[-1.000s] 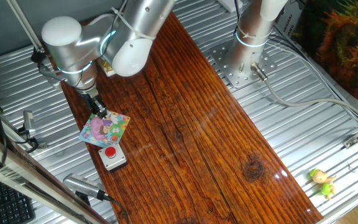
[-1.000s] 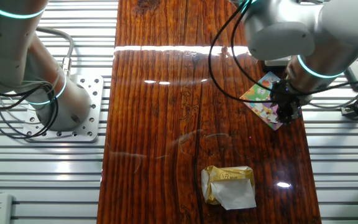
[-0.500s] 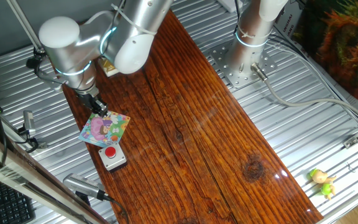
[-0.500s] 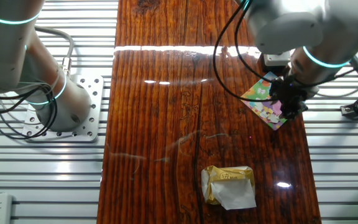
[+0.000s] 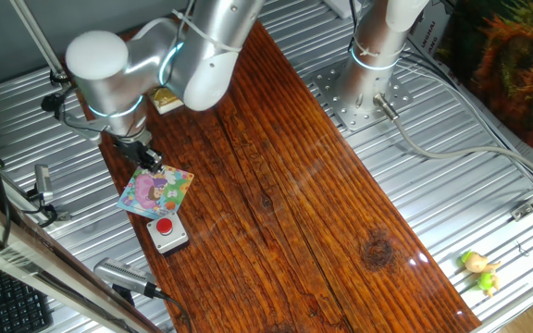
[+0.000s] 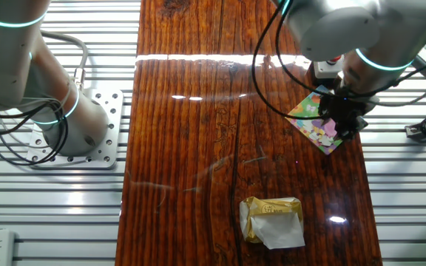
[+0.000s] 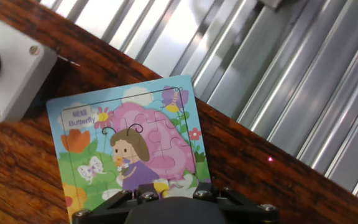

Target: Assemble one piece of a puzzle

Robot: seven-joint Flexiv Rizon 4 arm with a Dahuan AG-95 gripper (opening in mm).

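The puzzle [image 5: 160,192] is a small square board with a pastel butterfly-girl picture. It lies flat on the brown wooden table near its edge, and also shows in the other fixed view [image 6: 315,124] and the hand view [image 7: 128,146]. My gripper [image 5: 147,164] stands straight down over the puzzle's edge, with its fingers close together and the tips a little above the board's surface. In the other fixed view the gripper [image 6: 345,124] covers part of the board. In the hand view the black gripper [image 7: 168,194] hides the picture's lower edge. I see no loose piece.
A grey box with a red button [image 5: 166,232] sits right beside the puzzle and shows in the hand view [image 7: 8,65]. A yellow-and-white block [image 6: 272,220] lies further along the table. Ribbed metal surrounds the wooden board [image 5: 303,213]. A small toy [image 5: 479,269] lies far off.
The arm's upper joints have shifted slightly. The gripper stays over the same edge of the puzzle, which has not moved.
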